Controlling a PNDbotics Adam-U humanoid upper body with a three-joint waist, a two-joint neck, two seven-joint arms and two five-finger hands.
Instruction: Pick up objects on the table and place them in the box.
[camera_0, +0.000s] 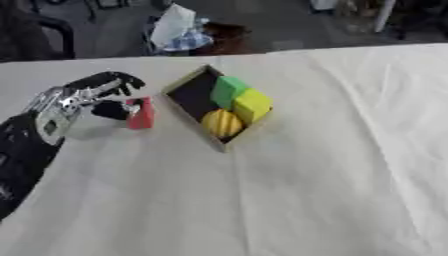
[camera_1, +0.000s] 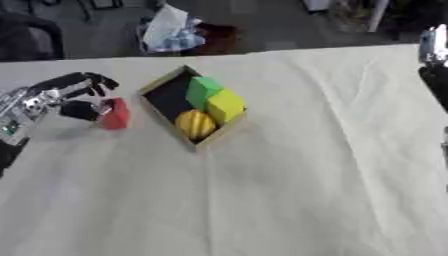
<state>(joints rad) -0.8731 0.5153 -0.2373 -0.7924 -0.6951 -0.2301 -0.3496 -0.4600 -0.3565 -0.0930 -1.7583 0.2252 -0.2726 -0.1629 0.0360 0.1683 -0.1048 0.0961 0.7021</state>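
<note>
Your left hand (camera_0: 87, 97) is open at the red block (camera_0: 141, 114), near the worktop's (camera_0: 289, 200) far left edge, just left of the box (camera_0: 185, 85). The box's free space is its dark left end; carry short and the block could clip the left wall, too far and it could land on the green block (camera_0: 229, 90), yellow block (camera_0: 252, 104) or yellow ball (camera_0: 222, 123). Your right hand (camera_1: 433, 47) shows at the right edge; whether it is curled I cannot tell.

Legible text, labels, brands, numbers, signs: none. No marking can be read on the box (camera_0: 178, 86), on the blocks inside it, on the red block (camera_0: 141, 114) just left of the box, or on the desk (camera_0: 332, 165) cloth. The items beyond the box, past the desk's far edge, show no readable lettering either.
</note>
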